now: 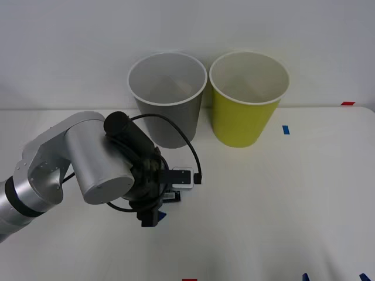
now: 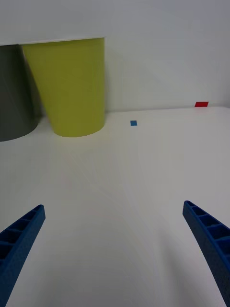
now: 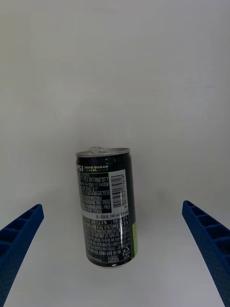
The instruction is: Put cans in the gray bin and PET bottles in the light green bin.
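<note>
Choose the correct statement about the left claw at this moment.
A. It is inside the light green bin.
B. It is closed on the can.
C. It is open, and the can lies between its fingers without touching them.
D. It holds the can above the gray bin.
C: in the left wrist view the left claw is open, its blue fingers wide apart, with the can on its side between them on the table, untouched.

My left arm [image 1: 70, 164] is built of rounded silver-gray segments with a black band, ending in a black wrist looped by a black cable [image 1: 176, 132] and carrying a small white module [image 1: 183, 177]. My fingers [image 3: 19, 235] are blue and ribbed.
</note>
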Tool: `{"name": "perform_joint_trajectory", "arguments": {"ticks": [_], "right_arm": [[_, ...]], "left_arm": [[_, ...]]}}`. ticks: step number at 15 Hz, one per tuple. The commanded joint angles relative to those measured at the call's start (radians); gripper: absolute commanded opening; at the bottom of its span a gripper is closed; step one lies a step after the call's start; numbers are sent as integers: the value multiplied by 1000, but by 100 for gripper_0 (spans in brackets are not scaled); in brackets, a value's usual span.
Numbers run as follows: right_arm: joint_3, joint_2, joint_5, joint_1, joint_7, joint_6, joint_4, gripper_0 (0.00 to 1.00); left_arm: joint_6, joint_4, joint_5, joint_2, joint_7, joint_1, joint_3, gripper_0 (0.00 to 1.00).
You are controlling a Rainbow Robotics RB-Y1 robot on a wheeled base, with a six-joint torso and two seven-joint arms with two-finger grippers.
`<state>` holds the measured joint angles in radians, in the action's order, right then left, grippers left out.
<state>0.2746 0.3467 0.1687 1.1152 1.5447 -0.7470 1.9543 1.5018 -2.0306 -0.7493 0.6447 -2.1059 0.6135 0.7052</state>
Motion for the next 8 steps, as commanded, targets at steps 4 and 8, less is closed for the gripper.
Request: {"name": "perform_joint_trajectory", "arguments": {"ticks": [4,8], "right_arm": [[0,0,0,0,0,0,0,100],[0,0,0,0,0,0,0,100]], "left_arm": [[-71,79,8,-5,-31,34,62,100],[-44,81,10,-20,-42,35,63,100]]}}
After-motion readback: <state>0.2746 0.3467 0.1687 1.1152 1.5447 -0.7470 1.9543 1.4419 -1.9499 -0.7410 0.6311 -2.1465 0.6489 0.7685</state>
